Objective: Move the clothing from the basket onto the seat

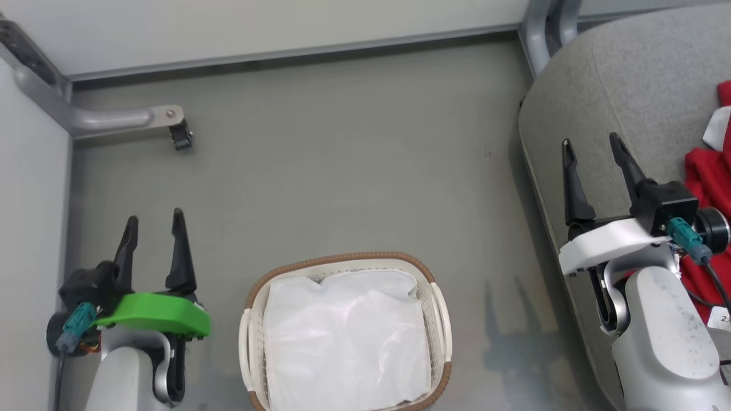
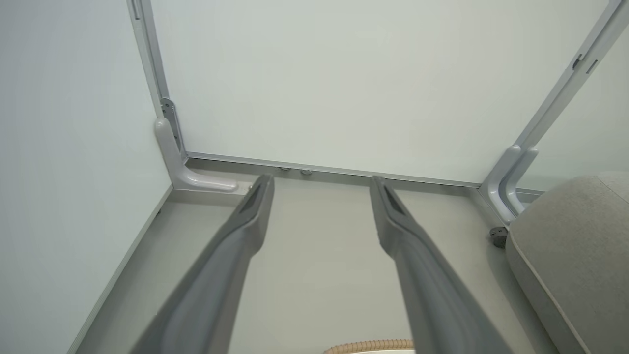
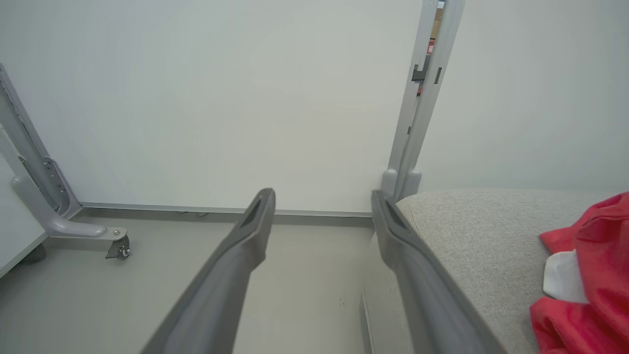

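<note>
Clothing [image 1: 705,182], a red jersey, lies on the grey seat [image 1: 628,85] at the head view's right, apart from the basket [image 1: 342,260] with its white liner [image 1: 342,337]. The left gripper [image 1: 155,217] and right gripper [image 1: 591,140] gape wide, empty. Left wrist view: fingers [image 2: 236,246] spread over the floor [image 2: 319,255]. Right wrist view: fingers [image 3: 231,260] spread, clothing on the seat.

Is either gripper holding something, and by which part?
Nothing is held. The left gripper and the right gripper stand open and empty; the clothing lies on the seat.

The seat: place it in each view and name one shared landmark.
Head view: the seat fills the upper right.
Left wrist view: the seat at the lower right edge.
Right wrist view: the seat at lower right, the clothing on it.
Shared landmark: the grey frame post beside the seat.
</note>
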